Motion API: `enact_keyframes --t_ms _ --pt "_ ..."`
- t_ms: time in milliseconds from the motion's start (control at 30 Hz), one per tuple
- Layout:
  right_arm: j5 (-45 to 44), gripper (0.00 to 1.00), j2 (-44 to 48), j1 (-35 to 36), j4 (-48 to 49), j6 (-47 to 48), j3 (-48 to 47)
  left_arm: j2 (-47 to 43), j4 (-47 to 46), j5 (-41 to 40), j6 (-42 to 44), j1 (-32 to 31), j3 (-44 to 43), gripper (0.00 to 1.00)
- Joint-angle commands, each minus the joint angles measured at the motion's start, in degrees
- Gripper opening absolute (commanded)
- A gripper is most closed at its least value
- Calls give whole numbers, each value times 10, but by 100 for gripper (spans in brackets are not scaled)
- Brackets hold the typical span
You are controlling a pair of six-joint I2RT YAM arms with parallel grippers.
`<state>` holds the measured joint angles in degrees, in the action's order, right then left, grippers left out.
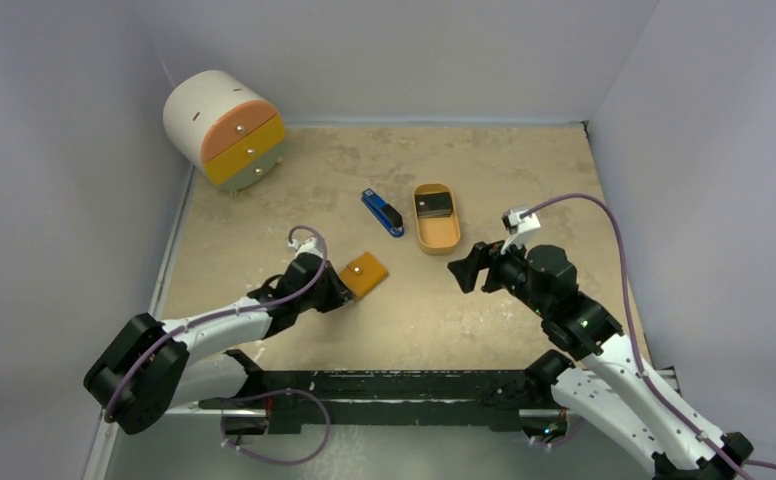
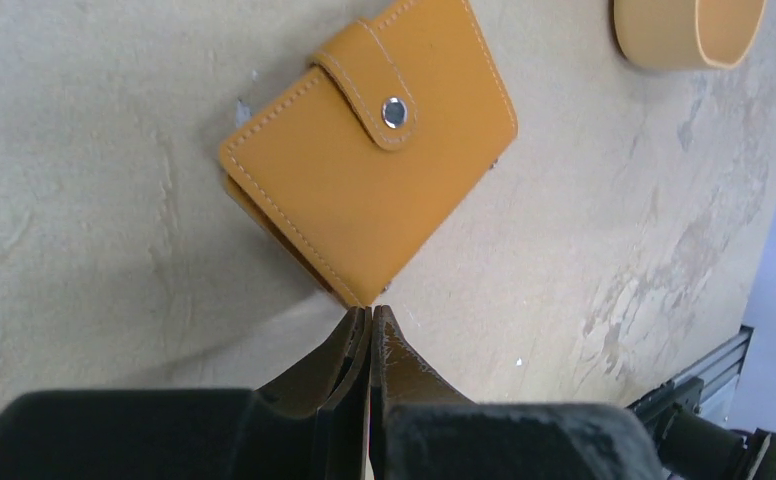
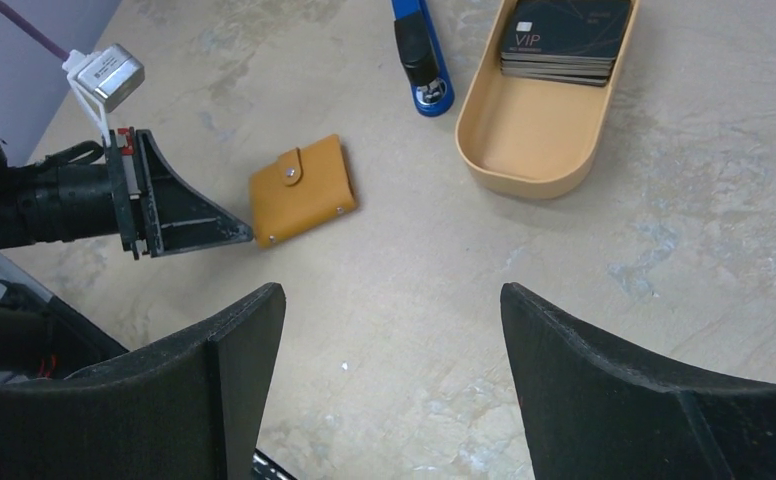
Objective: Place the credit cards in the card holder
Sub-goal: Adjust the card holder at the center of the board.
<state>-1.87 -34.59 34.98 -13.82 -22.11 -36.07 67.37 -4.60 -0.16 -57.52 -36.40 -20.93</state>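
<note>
The orange card holder (image 1: 364, 274) lies closed and snapped on the table; it also shows in the left wrist view (image 2: 364, 170) and the right wrist view (image 3: 299, 192). My left gripper (image 1: 342, 290) is shut, and its tips (image 2: 372, 312) meet the wallet's near corner without holding it. A stack of dark credit cards (image 1: 434, 204) lies in the far end of the oval orange tray (image 1: 437, 243), also seen in the right wrist view (image 3: 562, 35). My right gripper (image 1: 467, 270) is wide open and empty (image 3: 394, 290), held above the table to the right of the wallet.
A blue-and-black stapler-like bar (image 1: 383, 213) lies just left of the tray (image 3: 529, 170). A white round drawer unit (image 1: 226, 128) with orange and yellow drawers stands at the back left. Walls close in the table on three sides.
</note>
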Motion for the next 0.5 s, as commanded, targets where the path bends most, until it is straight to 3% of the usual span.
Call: enact_keyframes --t_ms 0,200,400,433,467 --pt "32 81 4 3 1 15 2 -21 -40 6 -4 -30 14 0" --pt "67 81 -25 3 18 11 7 -21 -27 27 6 -79 17 0" --pt "83 79 -70 19 59 -7 -3 -29 13 -5 4 -113 19 0" --pt "78 80 -81 26 65 -10 -8 -39 26 -19 3 -113 17 6" --pt "71 80 -94 35 71 -13 -13 -52 56 -33 2 -113 12 22"
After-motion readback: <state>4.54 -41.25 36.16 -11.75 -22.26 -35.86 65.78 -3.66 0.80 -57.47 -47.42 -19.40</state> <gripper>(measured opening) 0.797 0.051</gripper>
